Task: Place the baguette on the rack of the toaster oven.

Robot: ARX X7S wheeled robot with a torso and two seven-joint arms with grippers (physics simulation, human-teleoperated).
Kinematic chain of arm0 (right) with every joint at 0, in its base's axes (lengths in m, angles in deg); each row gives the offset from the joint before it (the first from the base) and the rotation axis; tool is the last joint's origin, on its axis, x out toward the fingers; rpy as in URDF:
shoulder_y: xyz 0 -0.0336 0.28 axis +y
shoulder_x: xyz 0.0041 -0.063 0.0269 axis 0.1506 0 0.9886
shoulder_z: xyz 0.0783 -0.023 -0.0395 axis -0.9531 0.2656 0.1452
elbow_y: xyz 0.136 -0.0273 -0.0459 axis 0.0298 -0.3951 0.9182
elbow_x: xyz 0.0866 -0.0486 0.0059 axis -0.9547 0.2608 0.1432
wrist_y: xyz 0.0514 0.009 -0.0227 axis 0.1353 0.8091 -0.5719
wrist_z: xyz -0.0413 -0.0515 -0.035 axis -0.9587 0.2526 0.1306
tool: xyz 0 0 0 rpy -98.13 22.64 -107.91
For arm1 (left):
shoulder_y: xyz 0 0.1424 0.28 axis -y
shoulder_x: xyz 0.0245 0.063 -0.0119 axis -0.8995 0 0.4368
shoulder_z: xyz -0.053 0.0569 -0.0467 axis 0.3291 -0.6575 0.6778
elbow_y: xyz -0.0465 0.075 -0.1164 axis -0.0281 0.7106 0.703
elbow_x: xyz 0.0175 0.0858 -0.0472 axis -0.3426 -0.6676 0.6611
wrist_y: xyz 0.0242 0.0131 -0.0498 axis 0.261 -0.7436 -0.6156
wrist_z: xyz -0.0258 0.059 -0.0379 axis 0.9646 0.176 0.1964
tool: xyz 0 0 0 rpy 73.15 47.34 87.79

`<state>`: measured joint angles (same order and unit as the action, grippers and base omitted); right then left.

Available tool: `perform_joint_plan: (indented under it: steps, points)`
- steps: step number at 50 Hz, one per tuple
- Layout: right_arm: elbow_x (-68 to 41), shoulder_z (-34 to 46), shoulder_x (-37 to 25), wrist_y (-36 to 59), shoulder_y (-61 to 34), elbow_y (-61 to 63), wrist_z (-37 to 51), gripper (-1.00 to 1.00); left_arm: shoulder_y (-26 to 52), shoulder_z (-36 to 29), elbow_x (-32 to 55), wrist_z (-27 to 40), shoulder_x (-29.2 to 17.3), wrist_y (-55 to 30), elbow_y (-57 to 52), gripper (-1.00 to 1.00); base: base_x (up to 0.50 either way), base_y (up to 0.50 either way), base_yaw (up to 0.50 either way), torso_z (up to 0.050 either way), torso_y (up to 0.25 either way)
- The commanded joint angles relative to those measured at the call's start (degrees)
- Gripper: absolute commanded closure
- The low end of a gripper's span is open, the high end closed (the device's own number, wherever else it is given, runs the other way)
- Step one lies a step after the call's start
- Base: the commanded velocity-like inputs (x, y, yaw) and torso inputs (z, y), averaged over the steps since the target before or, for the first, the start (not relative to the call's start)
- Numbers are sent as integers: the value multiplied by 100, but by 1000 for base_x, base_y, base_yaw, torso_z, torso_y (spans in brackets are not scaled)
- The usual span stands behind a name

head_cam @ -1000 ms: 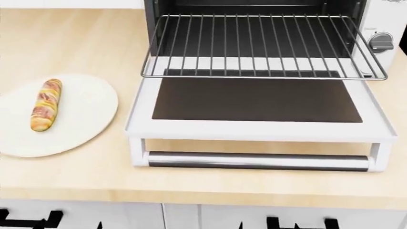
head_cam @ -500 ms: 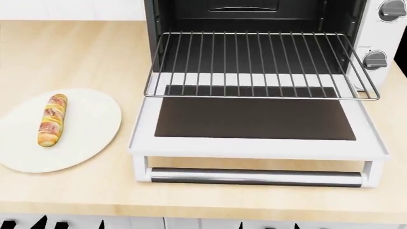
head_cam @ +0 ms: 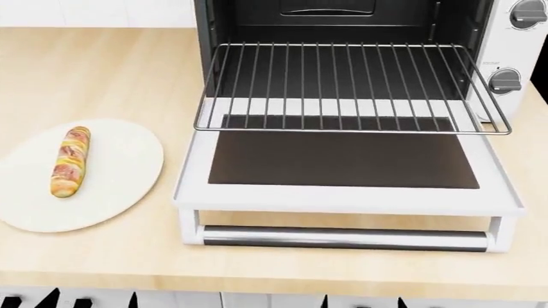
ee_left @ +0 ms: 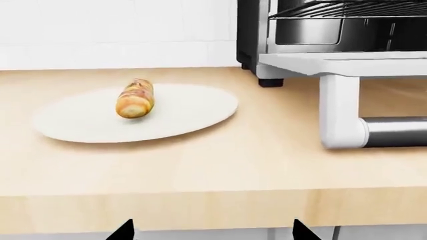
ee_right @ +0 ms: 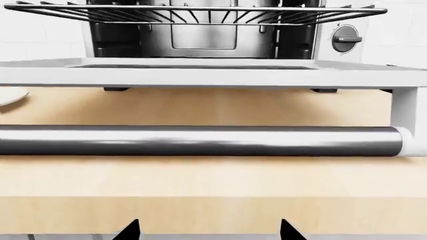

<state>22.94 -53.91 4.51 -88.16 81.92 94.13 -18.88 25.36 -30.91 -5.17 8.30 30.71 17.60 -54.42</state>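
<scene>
The baguette (head_cam: 70,162) lies on a round white plate (head_cam: 128,186) at about nine o'clock from the toaster oven (head_cam: 501,38) in the head view, untouched, its long axis running roughly toward the wall. The oven door (head_cam: 342,160) is folded down level above the counter (head_cam: 102,70), and the rack (head_cam: 342,86) is drawn out above it at twelve o'clock, bare and ready.

The loaf looks light and probably stiff enough to lift as one piece. Its rounded crust could roll between the pads, and a hard squeeze might crush it — so a grip across the narrow middle, square to its length, seems the safest hold. It is far shorter than the rack is wide, and the rods (head_cam: 301,83) run front to back, so laying it crosswise should keep it from slipping between them.

Little of either gripper is visible. In the left wrist view only two dark tips (ee_left: 123,231) poke up below the counter's edge, spread well apart, so the left gripper (ee_left: 212,235) appears wide and empty. The right gripper (ee_right: 208,232) shows the same pair of parted tips beneath the steel handle (ee_right: 200,141) — also wide, holding nothing. The arms themselves and the far end of the loaf in the left wrist view are out of sight.
</scene>
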Motion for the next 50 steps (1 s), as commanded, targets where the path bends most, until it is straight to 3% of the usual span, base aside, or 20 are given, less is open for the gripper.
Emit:
perform_joint_plan:
  steps: [1,11,15,21,30,50]
  points:
    - [-70,-215,-98,1451,-94,1487,-14,-100,104,56,304,249,-127,-1354,-1470,-100,0,0,0,0,0]
    - [-833,-678,-546,4734,-1189,4159,460,-100,956,307,1069,611,-651,-4404,-3800,-100,0,0,0,0,0]
    - [-1391,-1269,-632,6045,-1829,4900,563,-100,1497,820,1826,705,-583,-5617,-4398,-100,0,0,0,0,0]
    - [-2153,-2006,-625,7673,-2464,5515,662,-100,1897,1229,2267,848,-670,-6601,-4660,-100,0,0,0,0,0]
    - [-4009,-2604,-1076,7687,-2636,5539,1908,-100,1982,1406,2379,985,-681,-6853,-4756,-100,10,0,0,0,0]
    - [-4498,-2649,-1281,7347,-2442,5402,2185,-100,1687,1176,2054,998,-881,-6325,-4353,-100,240,0,0,0,0]
